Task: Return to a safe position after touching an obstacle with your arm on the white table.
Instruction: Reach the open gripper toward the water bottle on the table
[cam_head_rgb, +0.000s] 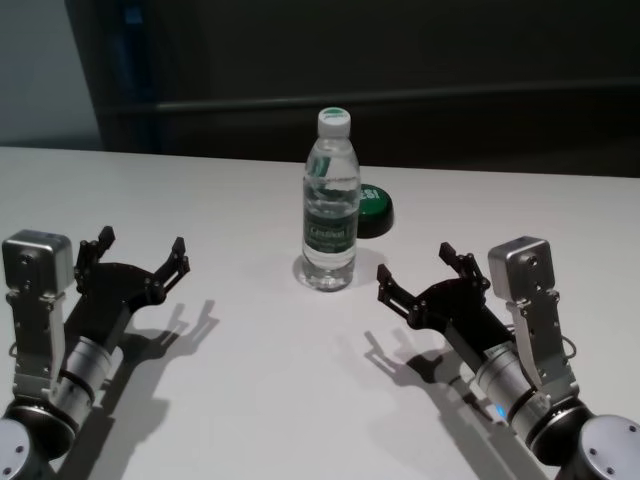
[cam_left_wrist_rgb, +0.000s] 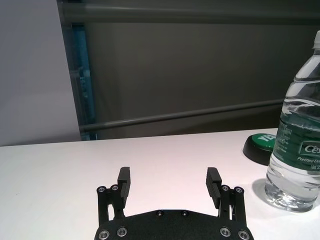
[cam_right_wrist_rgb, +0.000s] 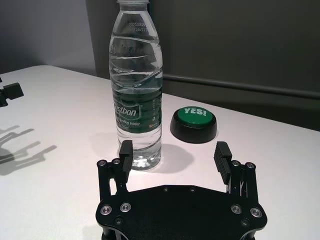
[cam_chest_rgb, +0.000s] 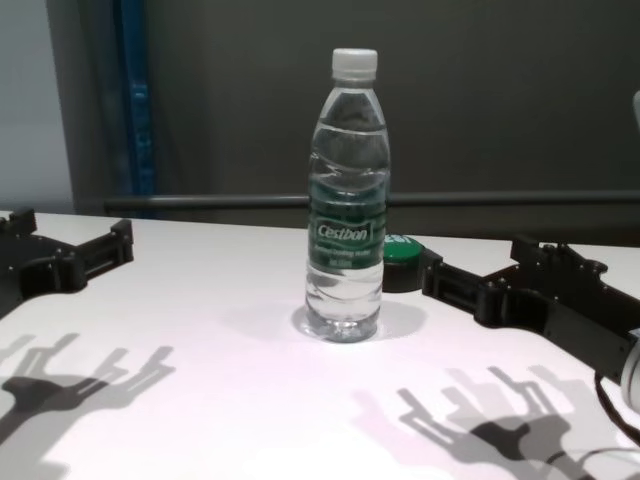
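Water bottle (cam_head_rgb: 330, 205) upright mid-worktop (cam_head_rgb: 250, 380), nearer the far edge, touched by neither arm. Black puck (cam_head_rgb: 376, 210) with green top just behind it, toward the right. Left hand (cam_head_rgb: 133, 262) and right hand (cam_head_rgb: 428, 282) hover near the front corners, fingers spread wide, holding nothing.

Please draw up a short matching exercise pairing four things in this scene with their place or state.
Things:
1. water bottle
2. black puck
3. left gripper
4. right gripper

Places or states:
A. low, behind the bottle on the robot's right
B. open, to the bottle's left
C. upright, capped, mid-table
D. open, to the bottle's right

Pairs: 1-C, 2-A, 3-B, 4-D
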